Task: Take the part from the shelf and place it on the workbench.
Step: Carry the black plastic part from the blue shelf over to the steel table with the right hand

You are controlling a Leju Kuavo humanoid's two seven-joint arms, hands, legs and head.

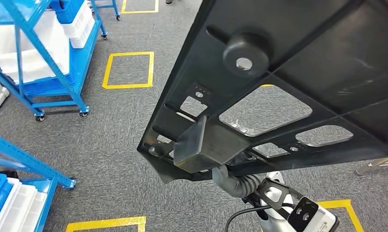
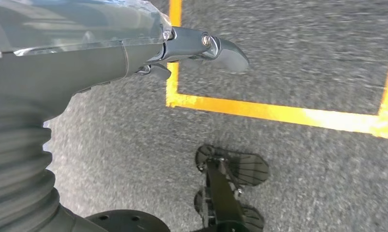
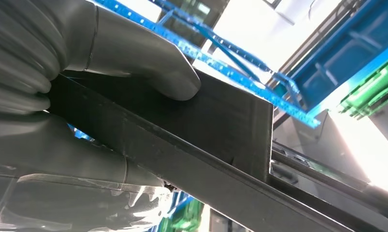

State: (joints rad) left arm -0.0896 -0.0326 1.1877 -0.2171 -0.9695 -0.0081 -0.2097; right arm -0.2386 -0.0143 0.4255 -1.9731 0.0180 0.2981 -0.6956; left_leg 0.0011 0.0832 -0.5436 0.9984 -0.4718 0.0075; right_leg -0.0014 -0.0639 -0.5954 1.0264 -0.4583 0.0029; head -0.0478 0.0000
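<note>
In the head view, a large black part (image 1: pixel 298 77), ribbed and pierced with cut-outs, is being carried high above the grey carpeted floor (image 1: pixel 105 140), tilting across the upper right of the scene; a blocky end of it is sitting just above the right arm's ribbed wrist. Blue wheeled shelves (image 1: pixel 42 53) holding white bins (image 1: pixel 76 24) are standing at the left, among yellow taped squares (image 1: pixel 129 70) on the floor. In the left wrist view, the left hand (image 2: pixel 134 53) is hanging over the carpet with nothing in it, one finger (image 2: pixel 216 46) reaching out straight. In the right wrist view, the right hand (image 3: pixel 100 92) is clamping the part's edge, its thumb (image 3: pixel 153 63) pressing on the flat black face.
</note>
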